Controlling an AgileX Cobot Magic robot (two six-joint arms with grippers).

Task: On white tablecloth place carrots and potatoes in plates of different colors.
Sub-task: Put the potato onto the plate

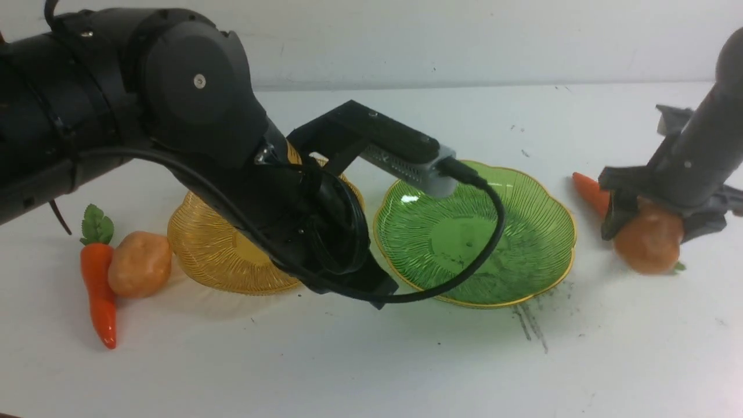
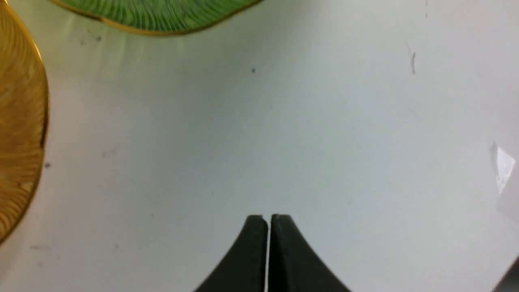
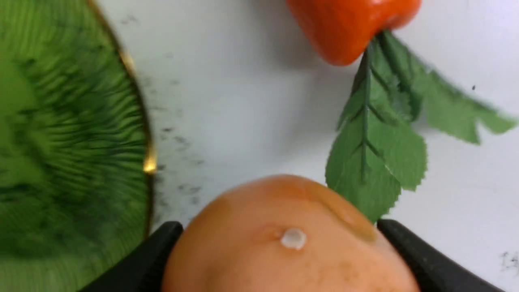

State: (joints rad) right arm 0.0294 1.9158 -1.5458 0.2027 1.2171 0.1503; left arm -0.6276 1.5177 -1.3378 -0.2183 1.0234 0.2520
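Observation:
My right gripper (image 1: 647, 232) is shut on a tan-orange potato (image 1: 649, 241), low over the white tablecloth (image 1: 371, 360), right of the green plate (image 1: 476, 232). In the right wrist view its black fingers (image 3: 409, 247) press both sides of the potato (image 3: 279, 247). A carrot (image 1: 589, 191) lies just behind it, its green leaves (image 3: 377, 162) against the potato. The amber plate (image 1: 220, 255) sits partly behind my left arm (image 1: 191, 104). My left gripper (image 2: 267, 219) is shut and empty over bare cloth between the plates. A second carrot (image 1: 98, 284) and potato (image 1: 139, 264) lie left of the amber plate.
Black scuff streaks (image 1: 531, 325) mark the cloth in front of the green plate. A black cable (image 1: 493, 232) from the left wrist camera (image 1: 406, 157) hangs over the green plate. The table's back edge meets a pale wall (image 1: 464, 40).

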